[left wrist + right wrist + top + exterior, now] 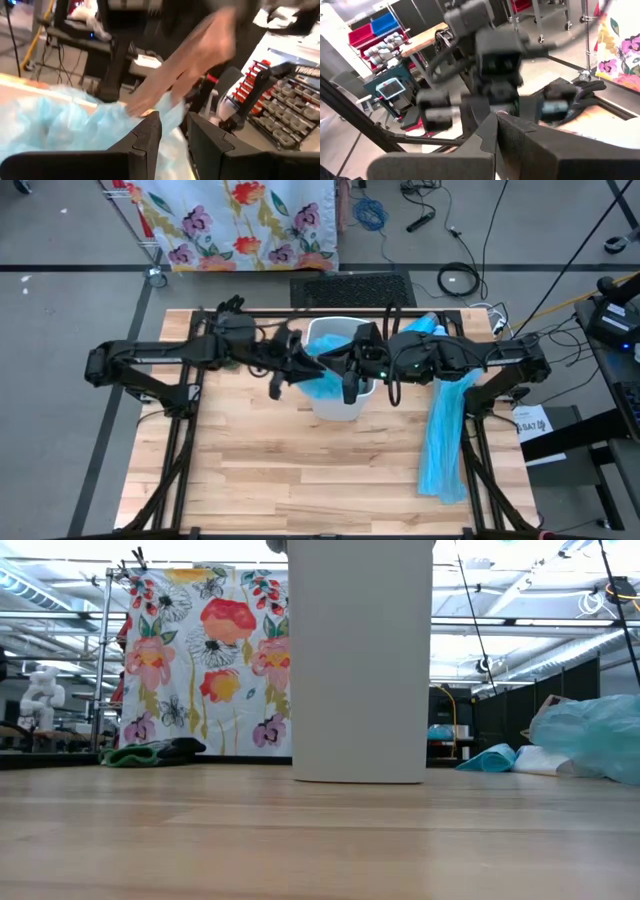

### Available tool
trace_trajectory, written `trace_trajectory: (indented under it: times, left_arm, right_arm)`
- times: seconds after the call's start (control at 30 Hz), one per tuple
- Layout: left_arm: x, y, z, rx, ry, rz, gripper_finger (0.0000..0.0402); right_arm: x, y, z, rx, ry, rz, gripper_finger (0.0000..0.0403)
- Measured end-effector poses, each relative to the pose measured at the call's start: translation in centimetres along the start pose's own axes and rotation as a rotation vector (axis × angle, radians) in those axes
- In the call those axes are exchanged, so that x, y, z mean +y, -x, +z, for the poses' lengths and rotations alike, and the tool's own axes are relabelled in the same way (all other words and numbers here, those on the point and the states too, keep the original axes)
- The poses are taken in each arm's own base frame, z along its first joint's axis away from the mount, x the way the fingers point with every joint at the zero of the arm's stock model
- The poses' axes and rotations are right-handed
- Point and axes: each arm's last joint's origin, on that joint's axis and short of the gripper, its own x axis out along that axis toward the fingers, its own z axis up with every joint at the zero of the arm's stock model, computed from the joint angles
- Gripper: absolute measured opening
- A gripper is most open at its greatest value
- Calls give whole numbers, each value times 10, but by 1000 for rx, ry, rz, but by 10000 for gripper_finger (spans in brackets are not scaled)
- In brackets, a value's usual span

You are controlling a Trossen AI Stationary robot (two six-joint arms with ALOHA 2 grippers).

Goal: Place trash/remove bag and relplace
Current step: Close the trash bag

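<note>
Here, on the near right of the wooden table (300,480), a long light-blue plastic strip (445,435) lies flat. Farther back stands the white bin (338,398), pale-blue bag (325,388) bunched at its rim; no trash shows. Over it, the left gripper (278,385) holds its fingers partly apart with bag film between them, and the right gripper (348,388) is closed. Beyond hangs a floral cloth (240,220).

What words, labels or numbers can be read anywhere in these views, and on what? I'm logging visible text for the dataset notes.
None can be read.
The white paper sheet beside the table's right edge carries dark print, too small to read.
The white bin shows a blank wall in the low view.
The floral cloth has only flowers, no lettering.
The small screen in the right wrist view is blurred.
</note>
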Motion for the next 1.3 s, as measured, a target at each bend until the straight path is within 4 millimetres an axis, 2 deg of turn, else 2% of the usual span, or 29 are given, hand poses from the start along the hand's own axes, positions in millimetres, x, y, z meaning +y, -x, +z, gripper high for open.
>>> trace_trajectory:
  times: [0.27,0.57,0.67,0.8,1.0,1.13,1.3]
  left_arm:
    - [-11,24,18,-62,-54,67,101]
    - [-19,87,11,86,-57,512,97]
    - [-20,100,6,136,-56,623,97]
    - [-17,101,-2,223,-45,657,97]
    - [-2,78,-14,319,-60,663,97]
    - [3,68,-14,302,-91,649,97]
    - [-3,58,-2,201,-132,442,97]
  right_arm:
    - [-1,0,-2,21,7,-11,0]
    - [-7,1,-9,96,-16,-61,0]
    - [-7,-1,-10,99,5,-62,0]
    - [-8,-5,-11,105,18,-66,0]
    - [-9,-9,-12,105,15,-72,0]
    - [-9,-12,-15,112,9,-75,0]
    - [-9,-16,-18,126,2,-85,0]
